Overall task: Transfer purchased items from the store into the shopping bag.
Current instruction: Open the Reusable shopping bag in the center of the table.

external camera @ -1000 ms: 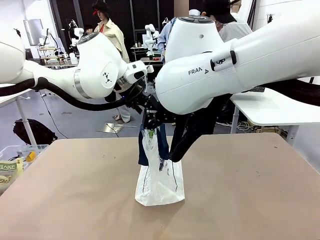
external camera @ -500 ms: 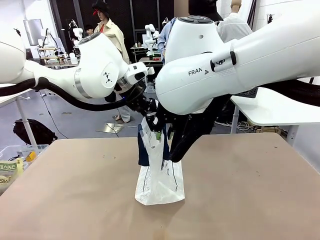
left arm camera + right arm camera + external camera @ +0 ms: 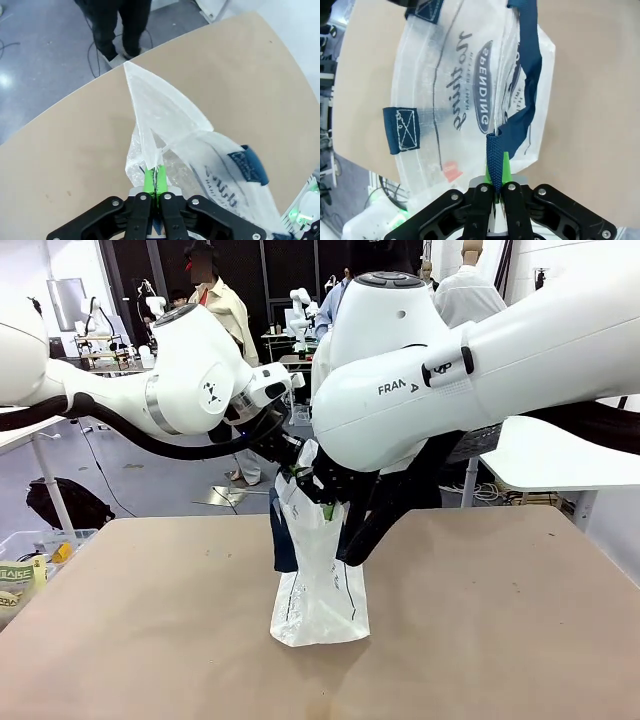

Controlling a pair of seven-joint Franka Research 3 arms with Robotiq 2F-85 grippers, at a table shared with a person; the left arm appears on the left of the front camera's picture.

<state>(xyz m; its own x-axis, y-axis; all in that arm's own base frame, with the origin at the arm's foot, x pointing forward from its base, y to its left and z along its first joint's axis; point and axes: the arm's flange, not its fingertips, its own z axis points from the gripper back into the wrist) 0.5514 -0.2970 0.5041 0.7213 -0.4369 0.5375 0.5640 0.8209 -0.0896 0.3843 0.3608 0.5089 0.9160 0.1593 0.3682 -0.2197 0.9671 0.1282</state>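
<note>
Holding: both pincers grip the shopping bag by its top, so it stands upright on the bench, near the middle.
Left pincer: pads together, clamped on a fold of the bag's translucent rim.
Right pincer: pads together, clamped on the navy strap handle, which is pinched edge-on between them.
Bag mouth: drawn between the two grips; how wide it gapes I cannot tell.
Contents: a small red patch shows through the bag wall close to the right pincer. It may be one of the purchased items, but that is uncertain.
Progress: my judgement is early or mid-task. The bag is set up and held for loading, both pincers are taken up by it, and putting goods in looks like the work left.
</note>
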